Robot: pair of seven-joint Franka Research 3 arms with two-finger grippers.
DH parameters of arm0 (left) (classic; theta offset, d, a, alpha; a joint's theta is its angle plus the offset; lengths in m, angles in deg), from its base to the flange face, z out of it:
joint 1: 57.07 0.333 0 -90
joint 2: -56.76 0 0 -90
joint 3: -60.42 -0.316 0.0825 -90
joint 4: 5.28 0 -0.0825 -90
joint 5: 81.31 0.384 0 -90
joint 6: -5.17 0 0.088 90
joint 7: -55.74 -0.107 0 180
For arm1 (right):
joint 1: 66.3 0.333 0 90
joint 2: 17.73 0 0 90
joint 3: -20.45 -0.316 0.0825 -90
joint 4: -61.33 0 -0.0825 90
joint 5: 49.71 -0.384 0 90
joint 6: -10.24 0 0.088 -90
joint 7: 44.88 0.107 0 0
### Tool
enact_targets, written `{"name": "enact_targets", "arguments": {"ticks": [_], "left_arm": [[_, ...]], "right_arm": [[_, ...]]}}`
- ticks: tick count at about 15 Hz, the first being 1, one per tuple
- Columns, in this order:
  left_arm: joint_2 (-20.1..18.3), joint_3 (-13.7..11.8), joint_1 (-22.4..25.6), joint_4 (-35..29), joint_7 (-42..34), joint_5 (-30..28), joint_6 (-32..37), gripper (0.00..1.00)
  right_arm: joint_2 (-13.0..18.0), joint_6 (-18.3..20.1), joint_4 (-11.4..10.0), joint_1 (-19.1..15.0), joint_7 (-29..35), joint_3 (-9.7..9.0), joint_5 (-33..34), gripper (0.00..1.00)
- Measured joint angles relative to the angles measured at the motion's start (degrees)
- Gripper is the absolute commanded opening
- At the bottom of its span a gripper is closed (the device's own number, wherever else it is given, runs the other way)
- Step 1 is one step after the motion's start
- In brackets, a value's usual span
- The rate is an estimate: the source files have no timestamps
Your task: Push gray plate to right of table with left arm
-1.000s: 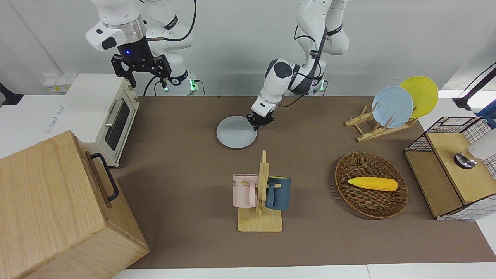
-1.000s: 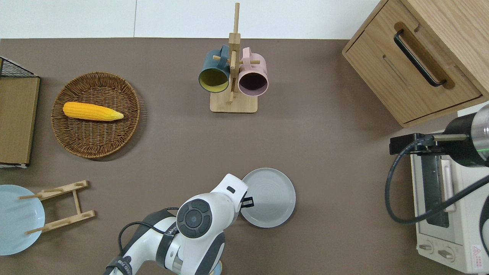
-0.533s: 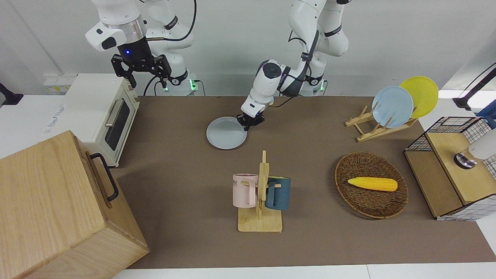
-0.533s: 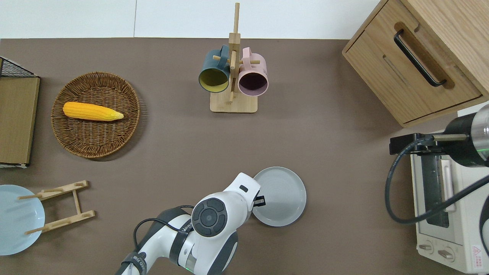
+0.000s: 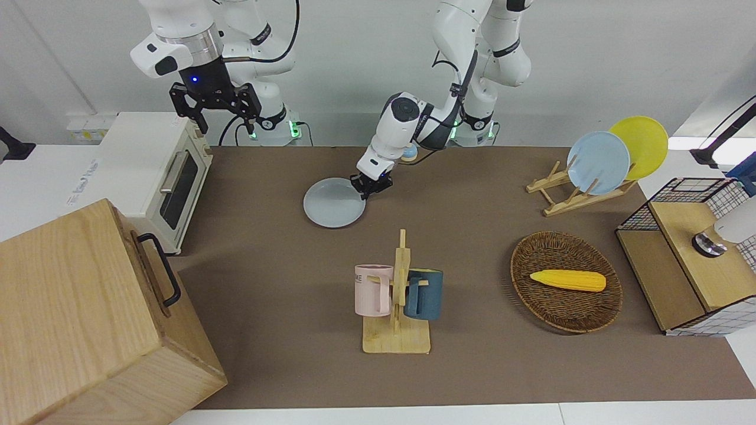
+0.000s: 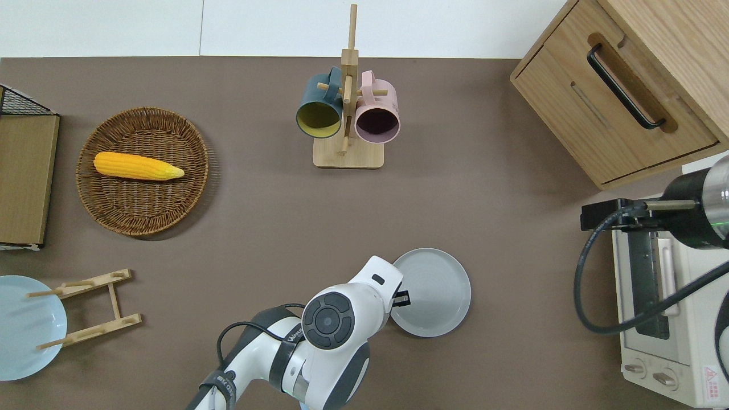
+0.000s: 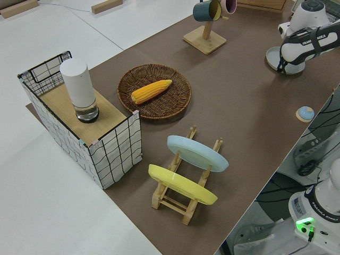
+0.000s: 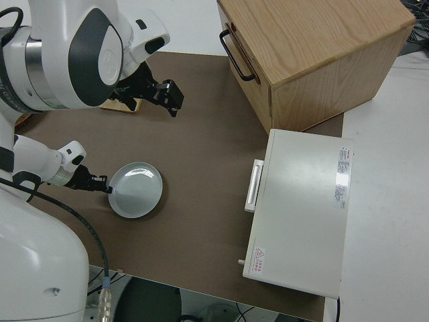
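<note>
Contact is on the plate's edge: left gripper (image 5: pixel 369 184) sits low at the rim of the gray plate (image 5: pixel 334 203), on the side facing the left arm's end of the table (image 5: pixel 472 366), which is the right spot for shoving it toward the right arm's end. Fingers look drawn close together rather than spread, and they are at the rim, though I can't tell whether one tip rides over the lip or only butts against it. Wrist is tilted down and across, forearm reaching in from the base, so the push line runs roughly along the table's length. Plate lies flat on the brown top, close to the robots' edge, nearer the robots than the mug rack (image 6: pixel 347 114) with its blue and pink mugs, and well short of the white toaster oven (image 5: pixel 155 171) and the wooden cabinet (image 6: pixel 626 85) at the right arm's end. My read: push is almost finished, with open tabletop left before the oven. An off-centre push could spin the plate off the fingers, so the line should stay through its middle. Right arm is parked, its gripper (image 5: pixel 216 106) spread open and empty. Toward the left arm's end, clear of the path: wicker basket (image 6: pixel 193 188) with a corn cob (image 6: pixel 136 165), and a plate rack (image 5: pixel 576 198) with sky-blue and yellow plates.
</note>
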Motion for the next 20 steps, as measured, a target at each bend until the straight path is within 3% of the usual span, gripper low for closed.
{"name": "enact_targets", "arguments": {"ticks": [3,5,6,7,9,11,17,20], "left_arm": [[0.32,-0.01,-0.06,0.45,0.0,-0.56,-0.01,0.0],[0.49,-0.01,-0.08,0.66,0.0,-0.79,-0.01,0.12],[0.55,-0.01,-0.08,0.7,0.0,-1.17,-0.01,0.21],[0.61,-0.01,-0.08,0.72,0.0,-1.78,-0.01,0.42],[0.78,-0.02,-0.08,0.79,0.01,-2.35,-0.03,0.64],[0.87,-0.06,-0.08,0.92,0.01,-2.51,-0.04,0.96],[0.01,-0.48,0.13,2.06,0.06,-2.69,1.71,0.99],[-2.48,-0.92,3.72,2.53,-2.04,-2.68,6.71,0.99]], "right_arm": [[0.0,0.0,0.0,0.0,0.0,0.0,0.0,0.996],[0.0,0.0,0.0,0.0,0.0,0.0,0.0,0.996],[0.0,0.0,0.0,0.0,0.0,0.0,0.0,0.996],[0.0,0.0,0.0,0.0,0.0,0.0,0.0,0.996],[0.0,0.0,0.0,0.0,0.0,0.0,0.0,0.996],[0.0,0.0,0.0,0.0,0.0,0.0,0.0,0.996],[0.0,0.0,0.0,0.0,0.0,0.0,0.0,0.996],[0.0,0.0,0.0,0.0,0.0,0.0,0.0,0.996]]}}
